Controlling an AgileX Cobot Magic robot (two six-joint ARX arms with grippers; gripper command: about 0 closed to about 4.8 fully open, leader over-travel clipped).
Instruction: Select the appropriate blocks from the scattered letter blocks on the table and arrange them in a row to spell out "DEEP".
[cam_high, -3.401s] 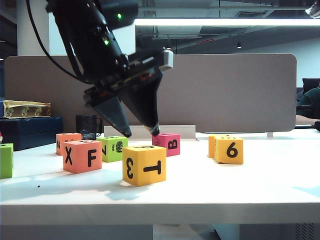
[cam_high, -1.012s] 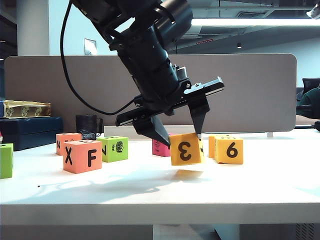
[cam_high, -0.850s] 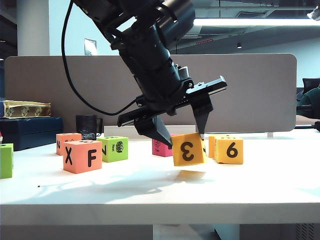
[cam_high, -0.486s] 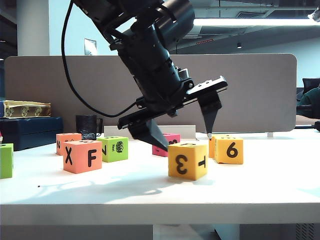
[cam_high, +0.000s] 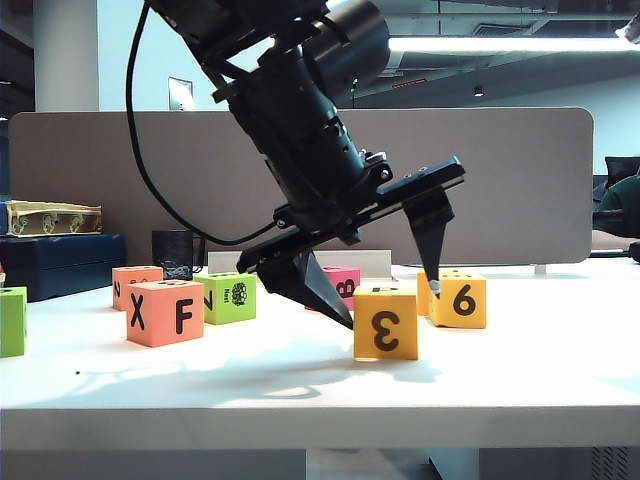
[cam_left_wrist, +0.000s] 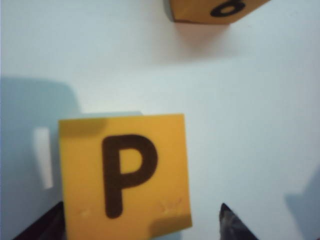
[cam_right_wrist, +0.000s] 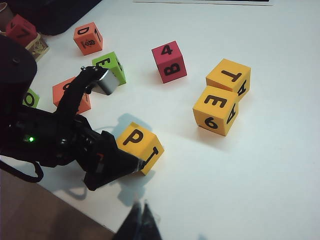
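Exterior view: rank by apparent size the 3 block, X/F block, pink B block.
1. X/F block and 3 block: look about alike, so no ranking between them.
2. Pink B block: smallest, though it sits farther back and the left gripper, jaws open, hides part of it.

A taupe partition panel (cam_high: 520, 185) with rounded corners stands along the far edge of the desk, and above it a long strip light (cam_high: 510, 45) glows under a dark ceiling crossed by beams. Off the desk's far left corner sit a dark blue box (cam_high: 60, 262) with a pale gold box (cam_high: 50, 217) stacked on top of it, a black mug (cam_high: 175, 253) just beside them, and a pale pillar (cam_high: 65, 55) rising behind. Past the right end of the partition the room falls away into dim office space.
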